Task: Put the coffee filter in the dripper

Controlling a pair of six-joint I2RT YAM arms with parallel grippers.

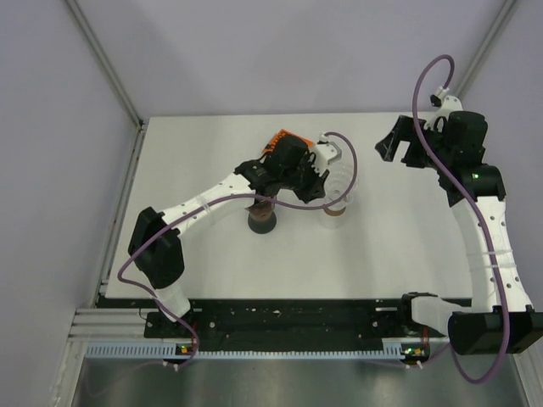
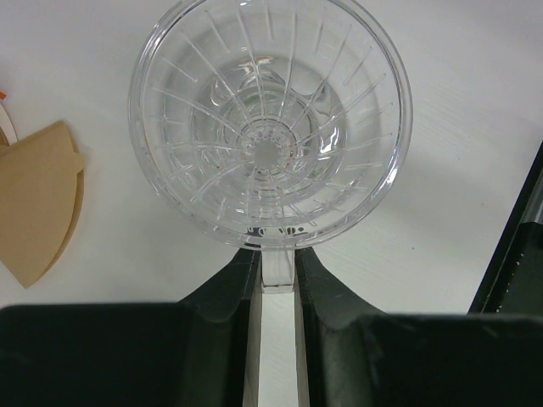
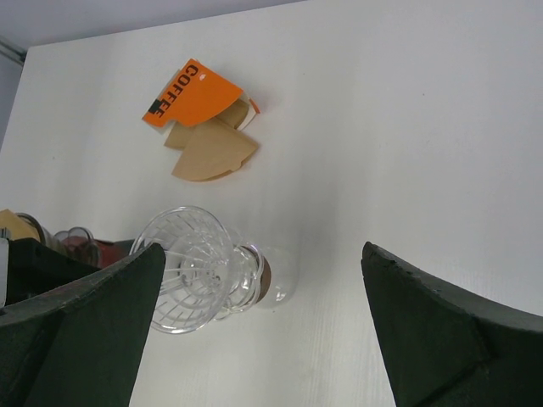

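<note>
Mid-desk, the left hand (image 2: 276, 273) clamps the handle of the empty glass dripper (image 2: 270, 127). Beyond it, the filter (image 2: 38, 199) lies on the desk (image 2: 475, 102) by its orange pack (image 3: 191, 93). The right hand (image 1: 400, 151) hangs far right, spread wide and holding nothing. The filter has yet to be picked up and placed.

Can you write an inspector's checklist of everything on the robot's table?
Surface: white table.
Job's things: clear glass dripper, no filter inside; brown coffee filters fanned out of an orange pack, lying apart from the dripper.
Clutter: dark round thing beneath the left arm; cannot tell what it is.
Grippers: left gripper, fingers shut on the dripper's handle; right gripper wide open, holding nothing.
Cables: purple cables loop off both arms.
Surroundings: pale walls; metal rail at the near edge.
</note>
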